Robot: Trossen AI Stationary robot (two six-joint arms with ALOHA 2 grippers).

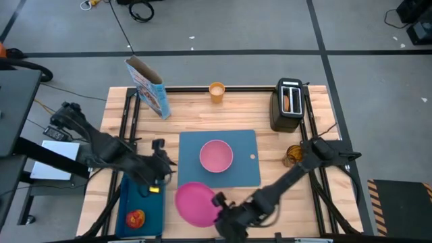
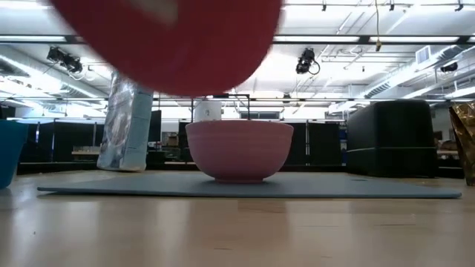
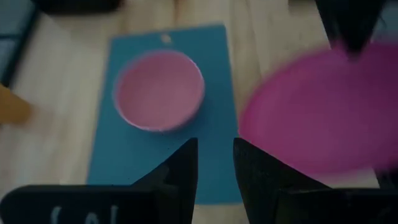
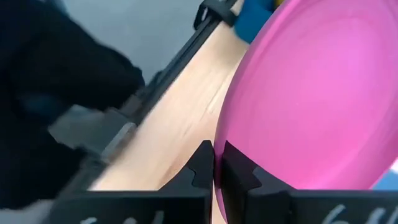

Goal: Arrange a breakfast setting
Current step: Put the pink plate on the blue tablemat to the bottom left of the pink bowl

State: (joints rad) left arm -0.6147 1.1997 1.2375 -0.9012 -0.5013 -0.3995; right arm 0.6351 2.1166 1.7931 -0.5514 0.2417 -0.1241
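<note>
The right hand grips the rim of the round pink plate, its fingers clamped on the edge. The plate hangs tilted above the desk near its front edge, just off the front left corner of the blue placemat. The pink bowl sits on the placemat, with bare mat around it. The left hand hovers beside the placemat's left edge, fingers a little apart and holding nothing. The red apple lies in the dark-blue tray at the front left corner. The cereal box, orange cup and black toaster line the far edge, leaving open wood between.
</note>
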